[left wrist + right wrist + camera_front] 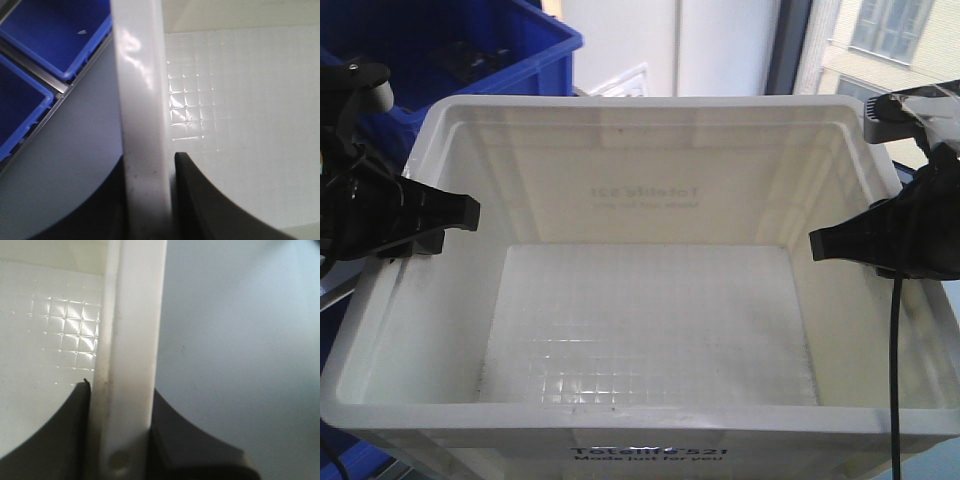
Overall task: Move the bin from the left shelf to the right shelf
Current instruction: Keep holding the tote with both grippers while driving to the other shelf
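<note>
The bin [640,190], a large white crate with black print on its near side, fills the front view and holds nothing. My left gripper [440,222] is shut on its left rim, one finger inside the wall and one outside. My right gripper [865,245] is shut on the right rim the same way. In the left wrist view the white rim [140,75] runs between the dark fingers of the left gripper [150,165]. The right wrist view shows the rim [135,300] pinched in the right gripper [120,390]. The right shelf is out of view.
Blue plastic bins [450,50] stand behind the crate at the upper left, and the left wrist view shows them [55,35] on grey metal rails [50,82]. A window [880,40] is at the back right. Grey floor [240,340] lies below the crate.
</note>
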Robot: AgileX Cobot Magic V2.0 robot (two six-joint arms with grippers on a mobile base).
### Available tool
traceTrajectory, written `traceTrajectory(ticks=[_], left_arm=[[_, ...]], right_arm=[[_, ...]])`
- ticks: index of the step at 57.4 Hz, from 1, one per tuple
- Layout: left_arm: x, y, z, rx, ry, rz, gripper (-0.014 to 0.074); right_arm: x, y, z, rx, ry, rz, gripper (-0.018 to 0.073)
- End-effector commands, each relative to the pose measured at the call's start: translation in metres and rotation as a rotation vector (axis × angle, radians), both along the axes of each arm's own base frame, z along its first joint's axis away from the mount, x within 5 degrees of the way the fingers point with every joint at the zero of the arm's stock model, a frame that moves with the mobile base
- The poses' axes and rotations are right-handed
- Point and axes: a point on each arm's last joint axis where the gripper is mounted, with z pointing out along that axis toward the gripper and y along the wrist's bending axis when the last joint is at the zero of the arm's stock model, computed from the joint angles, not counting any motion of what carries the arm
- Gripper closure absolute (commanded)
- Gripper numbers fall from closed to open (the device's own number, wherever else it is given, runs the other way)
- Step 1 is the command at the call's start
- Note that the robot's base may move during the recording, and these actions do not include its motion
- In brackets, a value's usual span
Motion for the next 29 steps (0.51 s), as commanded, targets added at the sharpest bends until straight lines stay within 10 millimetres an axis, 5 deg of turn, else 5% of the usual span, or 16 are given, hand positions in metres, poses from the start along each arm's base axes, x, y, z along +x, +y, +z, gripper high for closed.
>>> traceTrajectory(ticks=[1,29], left_arm=[[-0.0023,-0.0017,0.0240,-0.072,-0.147,-0.021,0.0603],[-0.0023,-0.0017,0.0240,-0.072,-0.147,-0.021,0.0603]], right_arm=[[0.0027,0.0002,0.0252,0.033,-0.166,0.040,0.0550],[0.0027,0.0002,0.0252,0.033,-0.166,0.040,0.0550]])
